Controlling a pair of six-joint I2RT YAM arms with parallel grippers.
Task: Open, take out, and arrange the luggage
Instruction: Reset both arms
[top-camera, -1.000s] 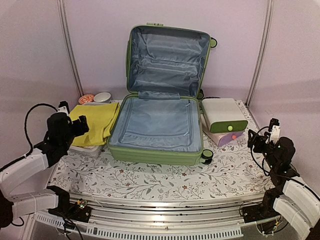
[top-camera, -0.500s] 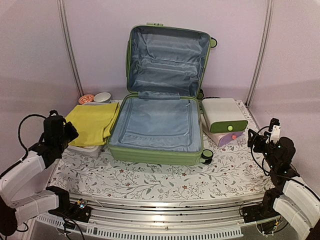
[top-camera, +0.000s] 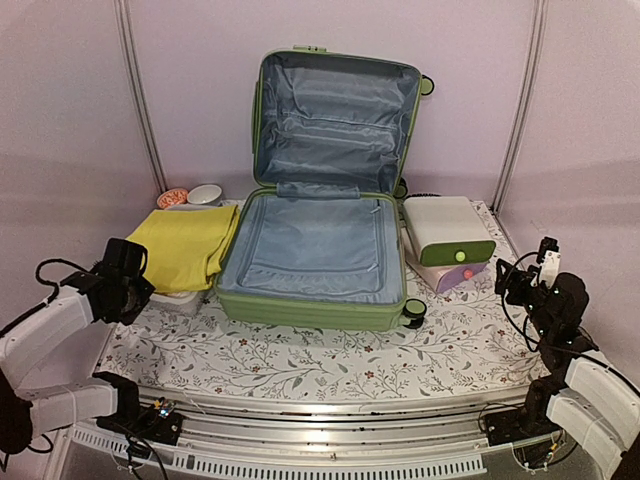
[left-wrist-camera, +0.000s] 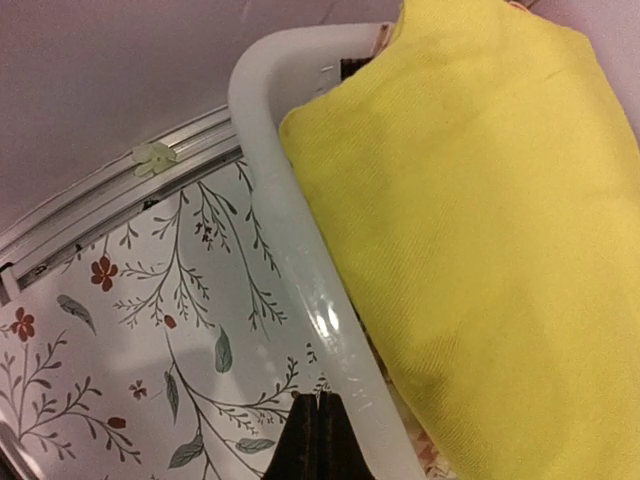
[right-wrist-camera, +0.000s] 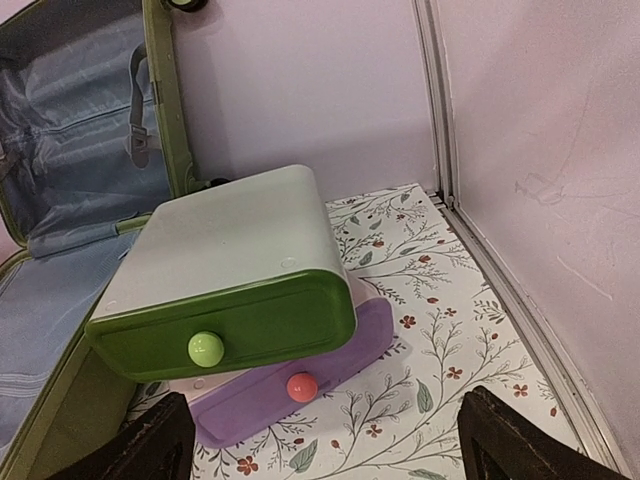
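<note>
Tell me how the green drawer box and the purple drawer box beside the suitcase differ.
The green drawer box has a green front and a lime knob; the purple drawer box has a purple front and a red knob. The green drawer box sits on top; the purple drawer box lies underneath, mostly covered. Both carry one round knob and stand beside the luggage.
</note>
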